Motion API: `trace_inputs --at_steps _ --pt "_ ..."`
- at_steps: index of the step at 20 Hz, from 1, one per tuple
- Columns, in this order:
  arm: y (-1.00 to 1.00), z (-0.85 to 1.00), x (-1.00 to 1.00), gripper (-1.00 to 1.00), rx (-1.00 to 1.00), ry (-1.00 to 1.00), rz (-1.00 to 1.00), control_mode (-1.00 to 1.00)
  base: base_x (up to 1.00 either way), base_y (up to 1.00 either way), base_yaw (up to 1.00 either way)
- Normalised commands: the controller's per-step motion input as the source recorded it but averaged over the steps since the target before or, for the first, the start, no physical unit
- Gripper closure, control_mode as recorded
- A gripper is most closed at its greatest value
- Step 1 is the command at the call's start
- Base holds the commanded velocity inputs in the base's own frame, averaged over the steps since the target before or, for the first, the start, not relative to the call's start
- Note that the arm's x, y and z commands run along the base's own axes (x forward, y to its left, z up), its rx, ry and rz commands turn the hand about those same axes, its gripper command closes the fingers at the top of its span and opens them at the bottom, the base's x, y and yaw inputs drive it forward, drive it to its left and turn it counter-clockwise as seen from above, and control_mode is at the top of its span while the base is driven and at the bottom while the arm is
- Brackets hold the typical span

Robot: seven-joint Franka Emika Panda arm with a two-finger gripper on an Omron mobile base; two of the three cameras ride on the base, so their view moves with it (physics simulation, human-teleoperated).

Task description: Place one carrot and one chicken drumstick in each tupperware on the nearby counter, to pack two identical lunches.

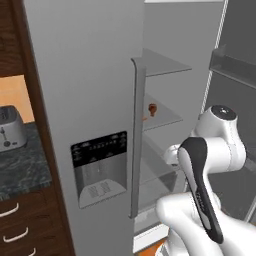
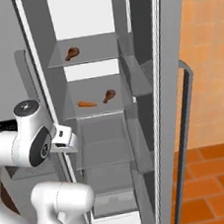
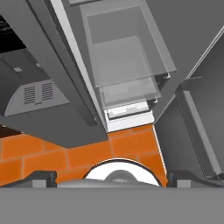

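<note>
Here the fridge [image 2: 145, 80] stands with its right door [image 2: 175, 101] swung open, and the white arm [image 2: 30, 141] is folded up in front of it, low and to the left of the opening. The gripper [image 3: 111, 178] points down along the fridge front toward the orange tile floor [image 3: 65, 153], fingertips [image 3: 43, 178] spread wide at the two bottom corners of the hand view, released, nothing between them. In the right base view one chicken drumstick [image 2: 72, 53] lies on the upper glass shelf [image 2: 102, 53], left part. On the shelf below [image 2: 120, 103] a carrot [image 2: 87, 104] lies flat toward the left-middle with a second drumstick [image 2: 109, 95] just beside it on the right, apart, not touching. Clear drawers [image 2: 105, 144] sit under those shelves, contents cannot be made out. The left base view shows the closed left door [image 1: 85, 100] with its dark dispenser panel [image 1: 99, 167] and long handle [image 1: 137, 135]; a drumstick [image 1: 152, 108] peeks out past the door edge. Far left, a silver toaster [image 1: 11, 127] sits on the speckled counter [image 1: 22, 167] above brown drawers [image 1: 15, 225].
</note>
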Motion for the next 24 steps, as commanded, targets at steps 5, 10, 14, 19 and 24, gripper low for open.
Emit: trace_inputs --at_steps 5,10,14,19,24 --pt "0.00 0.00 0.00 -1.00 0.00 0.00 0.00 1.00 0.20 -0.39 0.00" --pt "0.00 0.00 0.00 -1.00 0.00 0.00 0.00 1.00 0.13 -0.37 -0.03" --pt "0.00 0.00 0.00 -1.00 0.00 0.00 0.00 1.00 0.00 0.00 0.00" --pt "0.00 0.00 0.00 -1.00 0.00 0.00 0.00 1.00 0.00 0.00 0.00" --pt "0.03 0.22 -0.06 -1.00 -0.09 -0.46 0.01 -1.00 0.00 0.00 0.00"
